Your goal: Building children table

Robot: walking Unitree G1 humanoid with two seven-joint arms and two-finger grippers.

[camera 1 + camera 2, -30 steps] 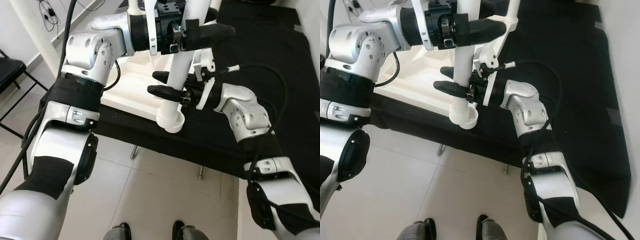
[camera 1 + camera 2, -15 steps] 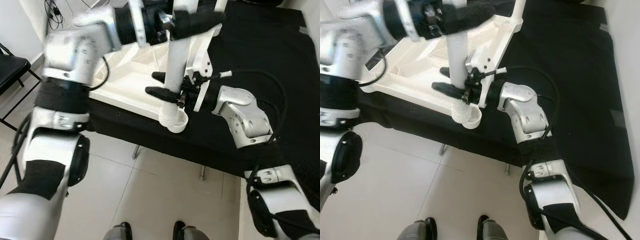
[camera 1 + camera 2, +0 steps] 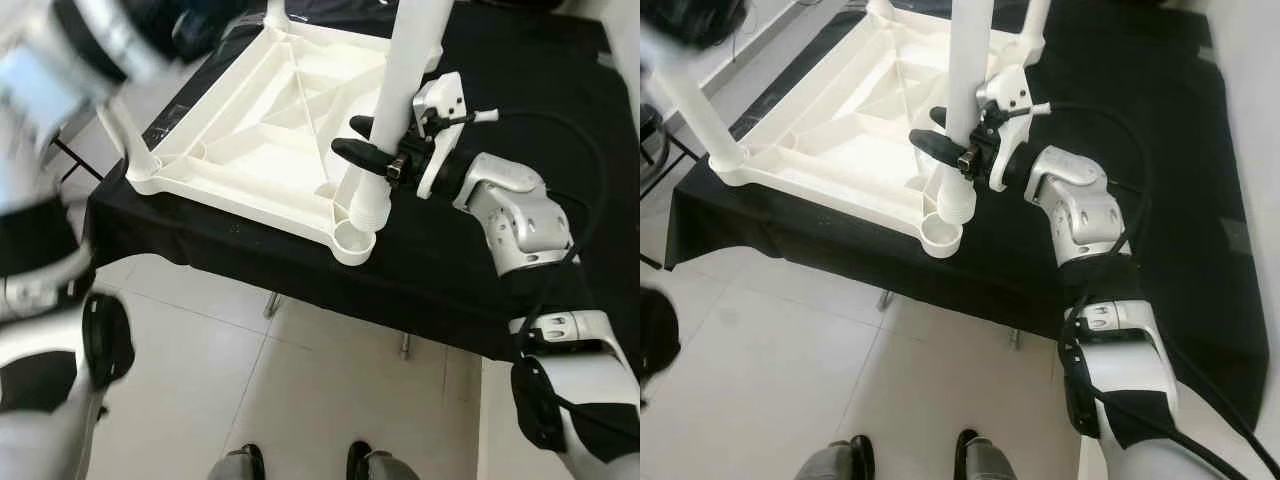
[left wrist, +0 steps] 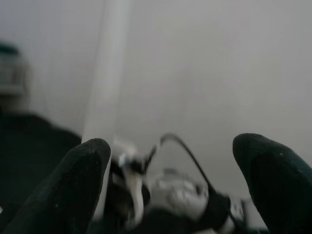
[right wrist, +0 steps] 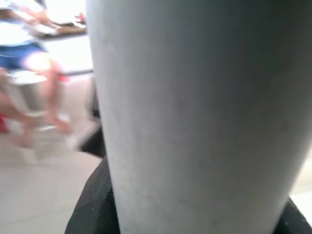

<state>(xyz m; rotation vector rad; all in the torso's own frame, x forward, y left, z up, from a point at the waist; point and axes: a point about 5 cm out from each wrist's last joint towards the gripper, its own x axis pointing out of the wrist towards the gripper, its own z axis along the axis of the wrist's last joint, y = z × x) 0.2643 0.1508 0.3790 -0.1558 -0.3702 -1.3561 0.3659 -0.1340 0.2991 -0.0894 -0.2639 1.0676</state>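
A white plastic table top (image 3: pixel 250 140) lies upside down on a black-covered table (image 3: pixel 470 290). My right gripper (image 3: pixel 372 158) is shut on a white table leg (image 3: pixel 408 60). The leg stands slightly tilted, its ribbed lower end right by the near corner socket (image 3: pixel 352 240). I cannot tell whether the end sits in the socket. In the right wrist view the leg (image 5: pixel 195 117) is pressed between the black fingers (image 5: pixel 92 204). My left arm (image 3: pixel 60 60) is a blur at the far left. The left gripper (image 4: pixel 175 161) is open and holds nothing.
Another white leg (image 3: pixel 125 150) stands at the top's left corner, and more legs (image 3: pixel 1035 20) rise at its far side. The table's front edge drops to a tiled floor (image 3: pixel 300 370), where my feet (image 3: pixel 300 465) stand. A seated person (image 5: pixel 24 48) is in the background.
My left gripper let go of the leg and swung away to the left. My right gripper moved the leg to the right, close by the near corner socket. The camera stayed practically still.
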